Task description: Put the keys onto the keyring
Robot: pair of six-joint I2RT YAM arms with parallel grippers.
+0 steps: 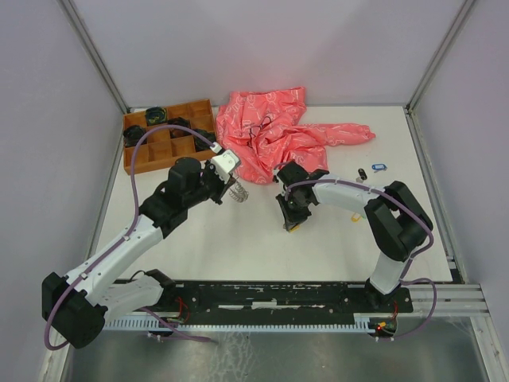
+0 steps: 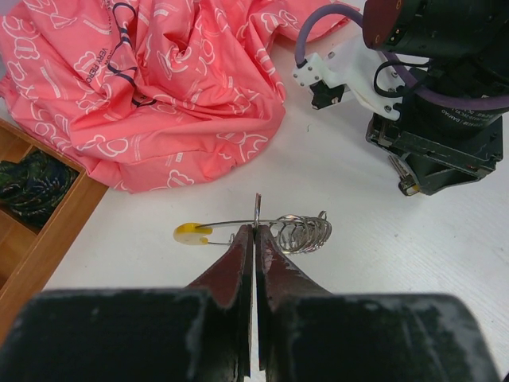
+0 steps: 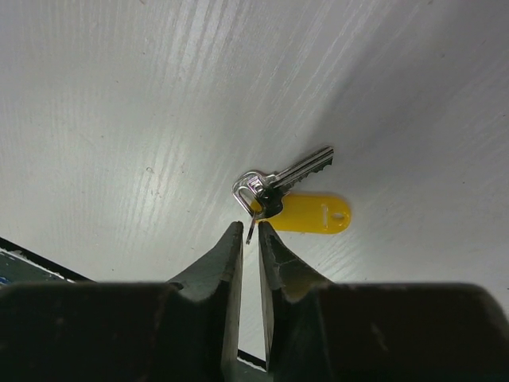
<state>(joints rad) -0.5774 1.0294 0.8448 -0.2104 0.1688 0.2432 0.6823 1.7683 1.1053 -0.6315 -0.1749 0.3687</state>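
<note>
1. Left gripper (image 2: 254, 231): the jaws are pressing shut on the keyring (image 2: 302, 233). They are pinching its thin wire between the yellow segment and the silvery coil. The ring is sitting over the counter (image 2: 358, 302), just in front of the pink cloth (image 2: 159, 95).
2. Right gripper (image 3: 250, 232): the jaws are standing almost together and closing on the small metal loop of the yellow key (image 3: 314, 213). The blade and tag are pointing away from the jaws. I cannot tell whether the key is touching the counter.
3. The blue key (image 1: 378, 167) and black key (image 1: 363, 173) are lying close together on the counter, right of the cloth and well apart from both grippers.
4. A wooden tray (image 1: 163, 151) is sitting at the far left, holding dark coiled bundles (image 2: 32, 183).
5. Writing: the cloth is showing white printed shapes and a line of dark lettering, too small to read. A label on the right arm's black housing is likewise unreadable.
</note>
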